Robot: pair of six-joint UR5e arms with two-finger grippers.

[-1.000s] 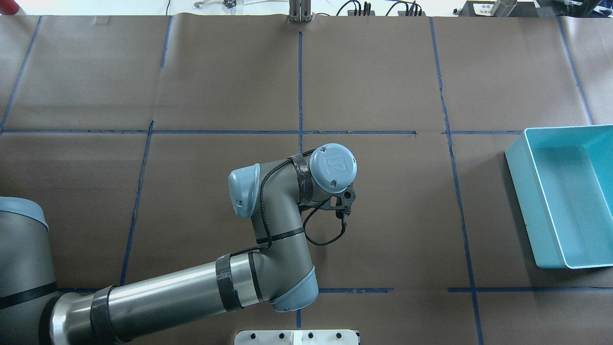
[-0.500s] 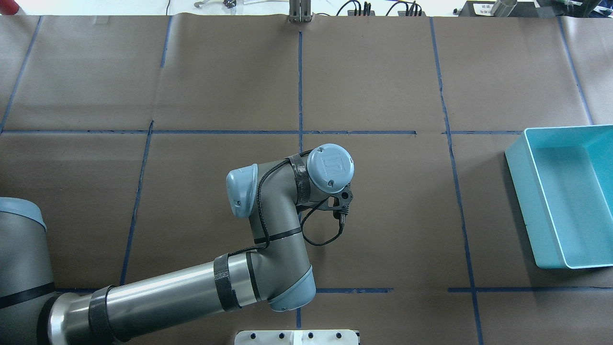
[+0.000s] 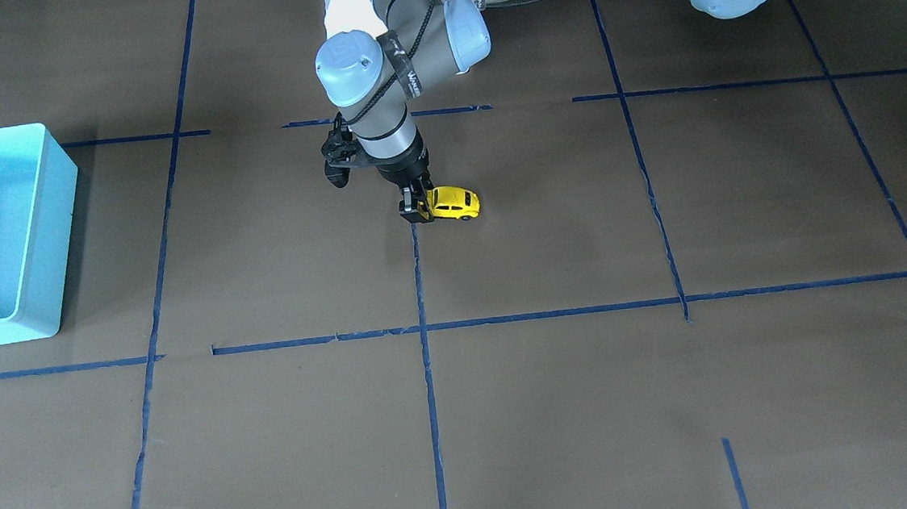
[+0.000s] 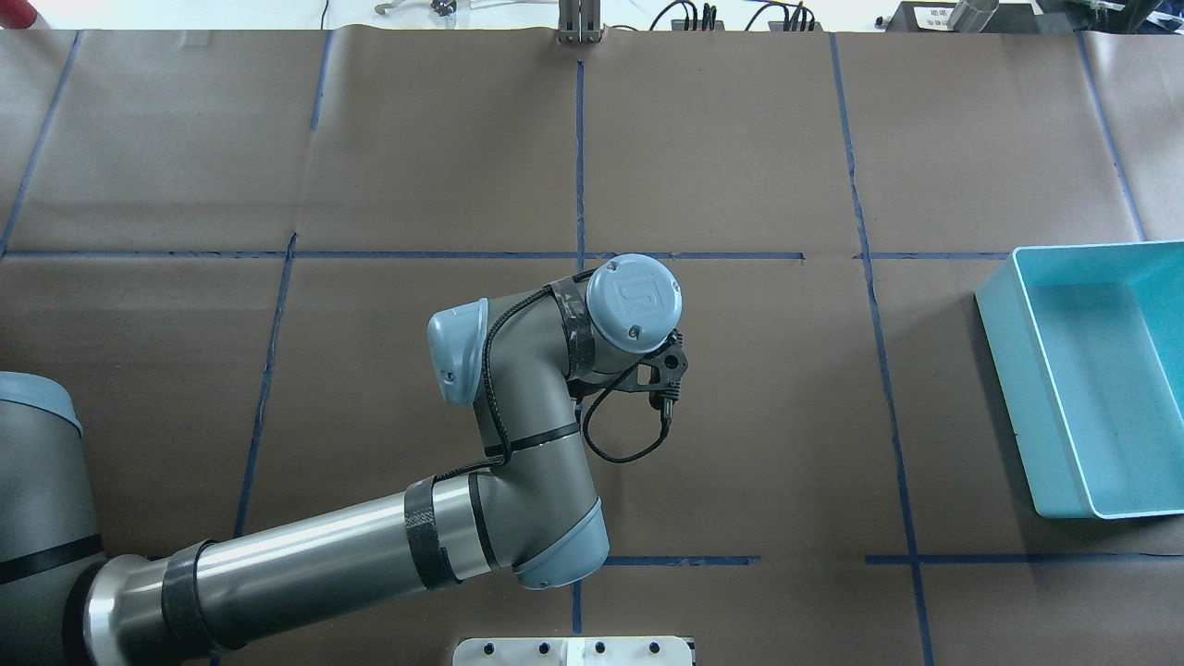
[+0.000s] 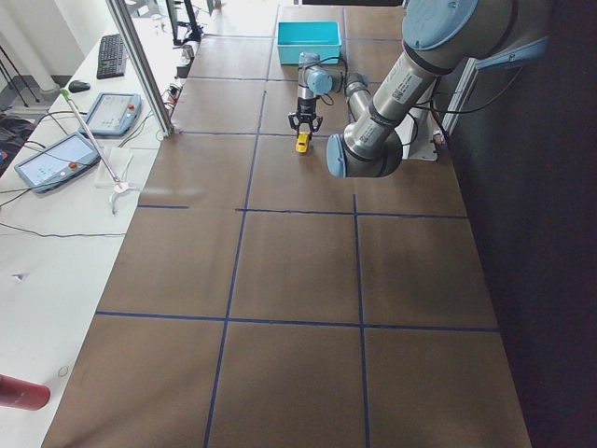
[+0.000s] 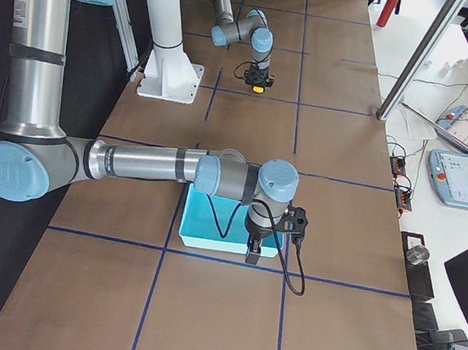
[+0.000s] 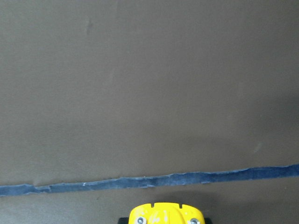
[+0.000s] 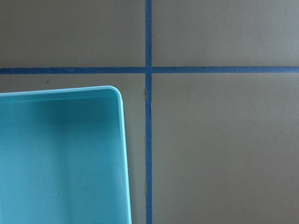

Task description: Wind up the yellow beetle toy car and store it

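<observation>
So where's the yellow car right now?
In the front-facing view the yellow beetle toy car sits mid-table, just right of a blue tape line, one end in the left gripper; overhead, the arm hides it.

Robotics lab, table (image 3: 756, 392) papered brown with blue tape grid (image 3: 432, 418), UR5e arm (image 4: 305, 564), teach pendants (image 5: 54, 159), keyboard (image 5: 110, 56) and mouse (image 5: 77, 86) on white side bench (image 5: 37, 299)

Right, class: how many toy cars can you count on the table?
1. The yellow beetle toy car sits mid-table, one end in the left gripper, far from the turquoise bin. No car shows in the bin, partly cut off.
</observation>
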